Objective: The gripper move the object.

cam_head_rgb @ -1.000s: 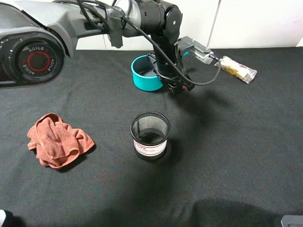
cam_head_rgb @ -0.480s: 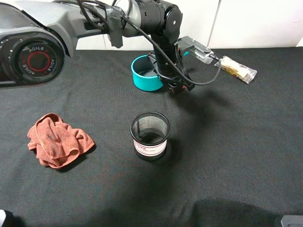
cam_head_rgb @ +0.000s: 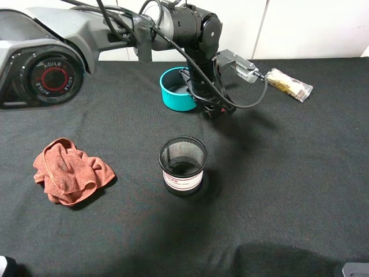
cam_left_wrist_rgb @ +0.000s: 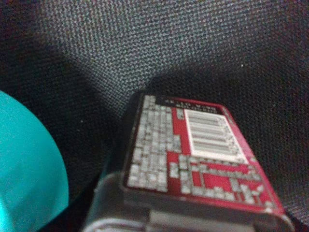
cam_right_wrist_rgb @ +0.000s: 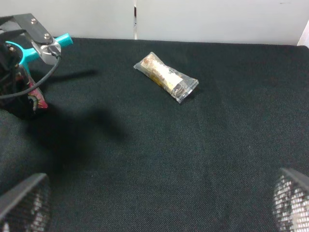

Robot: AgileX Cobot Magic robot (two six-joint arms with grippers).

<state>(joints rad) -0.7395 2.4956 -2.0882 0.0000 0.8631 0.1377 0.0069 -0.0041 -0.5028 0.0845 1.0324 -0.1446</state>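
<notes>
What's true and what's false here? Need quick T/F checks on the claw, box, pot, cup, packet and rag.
1. The left claw is shut on the box, right beside the teal pot. True.
2. The snack packet lies inside the teal pot. False: it lies on the black cloth, off to the right of the left claw.
3. The mesh cup stands upright, apart from the teal pot. True.
4. The orange rag is draped over the mesh cup. False: it lies crumpled on the black cloth, left of the mesh cup and apart from it.
</notes>
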